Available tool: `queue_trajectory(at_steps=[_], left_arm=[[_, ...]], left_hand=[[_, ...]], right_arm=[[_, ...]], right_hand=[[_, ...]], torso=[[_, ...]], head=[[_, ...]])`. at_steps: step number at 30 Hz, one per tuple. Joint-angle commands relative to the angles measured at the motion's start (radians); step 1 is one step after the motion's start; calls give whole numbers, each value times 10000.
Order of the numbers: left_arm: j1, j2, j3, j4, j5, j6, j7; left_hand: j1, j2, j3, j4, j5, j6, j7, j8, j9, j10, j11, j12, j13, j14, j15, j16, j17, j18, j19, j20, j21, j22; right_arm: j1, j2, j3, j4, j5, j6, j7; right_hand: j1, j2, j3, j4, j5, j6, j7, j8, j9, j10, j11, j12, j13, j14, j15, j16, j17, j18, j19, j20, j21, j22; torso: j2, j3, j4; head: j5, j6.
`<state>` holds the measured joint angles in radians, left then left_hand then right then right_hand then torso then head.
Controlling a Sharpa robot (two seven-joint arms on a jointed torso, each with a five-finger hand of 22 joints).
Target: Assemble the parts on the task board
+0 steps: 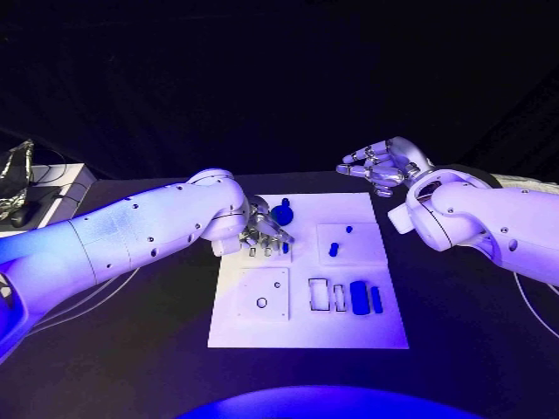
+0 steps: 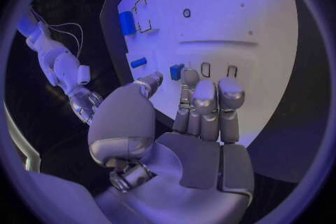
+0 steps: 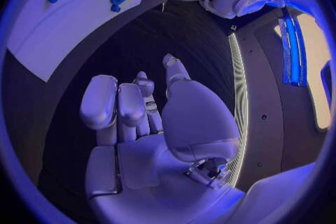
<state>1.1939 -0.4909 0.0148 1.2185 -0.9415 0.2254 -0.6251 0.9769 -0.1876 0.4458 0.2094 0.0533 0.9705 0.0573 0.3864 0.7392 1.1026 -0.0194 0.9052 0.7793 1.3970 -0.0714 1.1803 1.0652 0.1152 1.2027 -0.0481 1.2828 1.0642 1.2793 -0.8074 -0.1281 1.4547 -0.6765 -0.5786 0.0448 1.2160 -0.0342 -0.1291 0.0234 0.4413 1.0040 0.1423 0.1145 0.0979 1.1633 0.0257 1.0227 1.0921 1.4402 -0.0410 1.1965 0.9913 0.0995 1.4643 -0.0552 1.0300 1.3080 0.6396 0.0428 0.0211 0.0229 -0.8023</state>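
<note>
Your left robot hand point(image 1: 265, 234) hovers part open above the board point(image 1: 307, 336) near its far-left corner, the right robot hand point(image 1: 378, 166) hangs loosely curled and holding nothing beyond its far edge, so pinch the small blue part point(image 1: 334, 250), probably light, stiff and slippery, by its sides.

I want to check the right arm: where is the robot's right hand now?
In the head view, the right hand is raised off the far right corner of the task board, holding nothing, fingers loosely curled and apart.
</note>
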Motion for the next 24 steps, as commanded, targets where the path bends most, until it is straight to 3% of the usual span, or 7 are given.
queue_trajectory(at_steps=[1, 14, 24], left_arm=[[12, 67, -2, -48, 90, 376, -18], [3, 183, -6, -259, 90, 328, 93], [-9, 273, -8, -484, 196, 427, 155]], left_hand=[[5, 103, 1, -97, -4, 81, 2, -79, 43, -32, 60, -64, -36, -25, 46, -21, 4, -98, -27, 19, -124, 92], [114, 182, -52, -153, -8, 70, 9, -100, 94, -51, 64, -62, -96, -67, 50, -70, -61, -91, -82, 24, -272, 124], [286, 444, -262, -438, -12, 51, 18, -111, 133, -82, 71, -69, -185, -110, 57, -103, -124, -89, -113, 27, -436, 175]], right_arm=[[6, 11, 7, 10, -151, 171, -5], [7, 66, 7, 0, -188, 238, -23], [8, 111, 7, -13, -269, 332, -86]], right_hand=[[-45, 27, -45, -27, 24, -52, -19, -32, 8, -25, 63, -60, -6, 13, -31, -26, -15, -30, 410, -20, -40, 1375], [-59, 37, -46, -19, -11, -36, -20, -51, 22, -33, 62, -72, -12, 11, -32, -25, -20, -26, 409, -20, -64, 1371], [-75, 33, -45, 7, -128, -41, -20, -66, 31, -53, 64, -102, -34, 7, -30, -43, -40, -23, 403, -18, -90, 1365]], torso=[[9, -7, -1], [-2, -20, 13], [5, -16, 9]], head=[[-17, -12], [-37, -38], [-39, -74]])
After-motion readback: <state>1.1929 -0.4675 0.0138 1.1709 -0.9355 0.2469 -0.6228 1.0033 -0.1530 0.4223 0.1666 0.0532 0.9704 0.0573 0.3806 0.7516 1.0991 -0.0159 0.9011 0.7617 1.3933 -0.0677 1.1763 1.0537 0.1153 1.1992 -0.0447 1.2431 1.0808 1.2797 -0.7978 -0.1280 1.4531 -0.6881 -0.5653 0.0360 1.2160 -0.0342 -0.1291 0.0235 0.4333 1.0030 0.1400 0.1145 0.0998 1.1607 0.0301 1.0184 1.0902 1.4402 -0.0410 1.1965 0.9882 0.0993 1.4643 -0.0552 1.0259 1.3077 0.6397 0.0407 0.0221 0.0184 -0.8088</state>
